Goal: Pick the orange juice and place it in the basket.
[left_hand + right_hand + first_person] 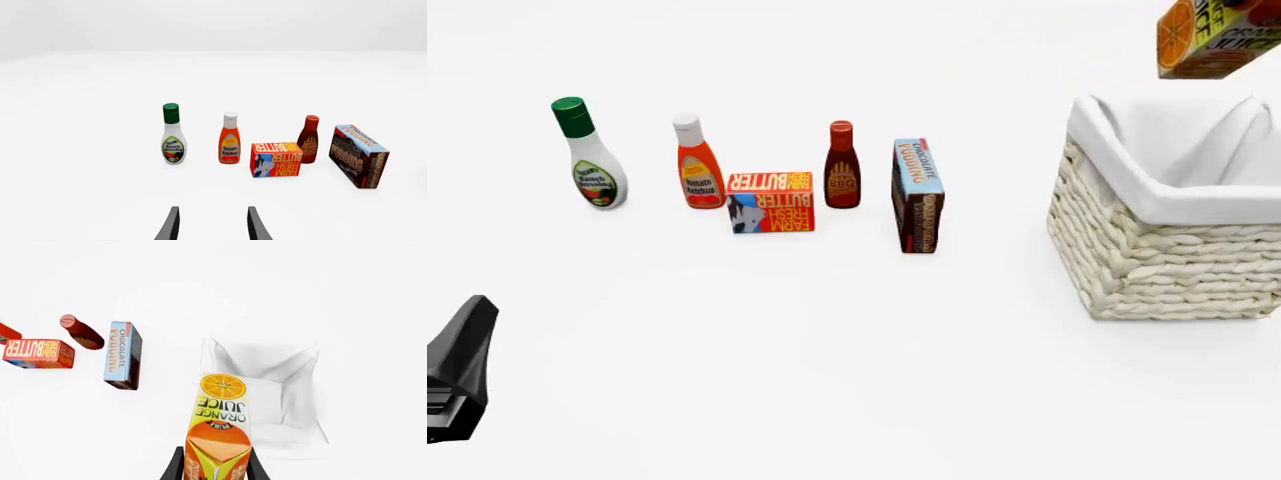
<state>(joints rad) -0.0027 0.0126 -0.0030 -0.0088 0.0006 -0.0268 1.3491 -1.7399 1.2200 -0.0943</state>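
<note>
Orange juice (219,440) above basket (1174,250) — groceries (leftward) apart.

The orange juice (222,427) carton is orange and yellow with an orange-slice picture; the basket (1169,260) is cream-white woven wicker, lined white.

The left pincer (212,223) is seen in its own wrist view with two dark fingers (169,225) parted and nothing held between them; the gap is open. In the front view, a dark part of the left arm (459,368) is seen low at the left edge. The right pincer (215,465) is closed on the orange juice (220,435), its dark fingers (176,465) pressed against both sides of the carton, which is held raised.
</note>
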